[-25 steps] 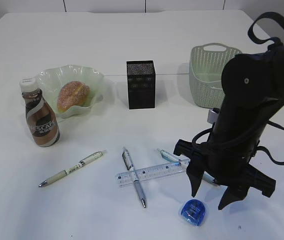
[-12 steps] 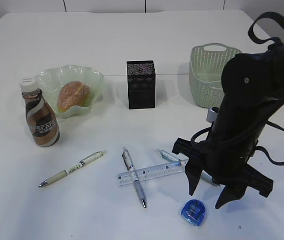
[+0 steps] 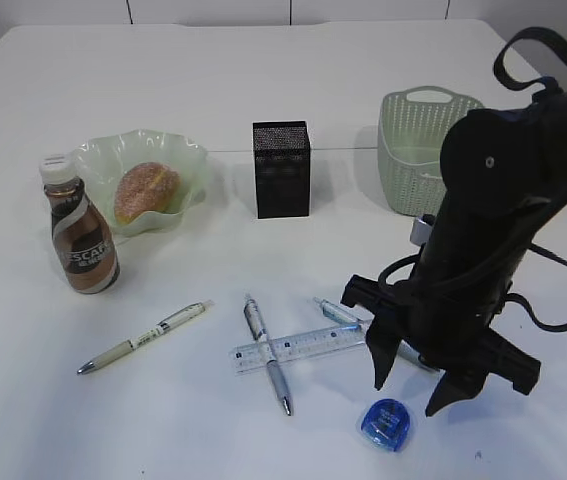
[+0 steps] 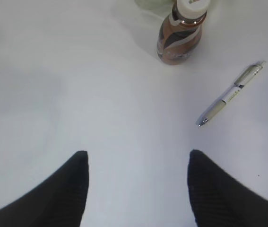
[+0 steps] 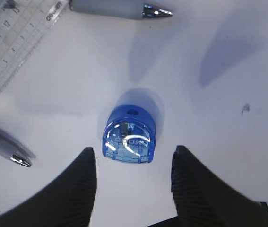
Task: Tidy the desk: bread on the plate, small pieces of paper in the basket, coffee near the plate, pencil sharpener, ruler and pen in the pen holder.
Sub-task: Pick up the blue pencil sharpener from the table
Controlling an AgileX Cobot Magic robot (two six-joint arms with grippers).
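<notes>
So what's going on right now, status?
Right claw open above blue sharpener, not touching. Left claw open, empty. Nothing blocking.

Bkgd: wall (image 3: 213, 10) behind in pale panels w/ thin dark seams, only a strip visible at top. Light even, bright; soft shadows. No windows/floor seen.
</notes>
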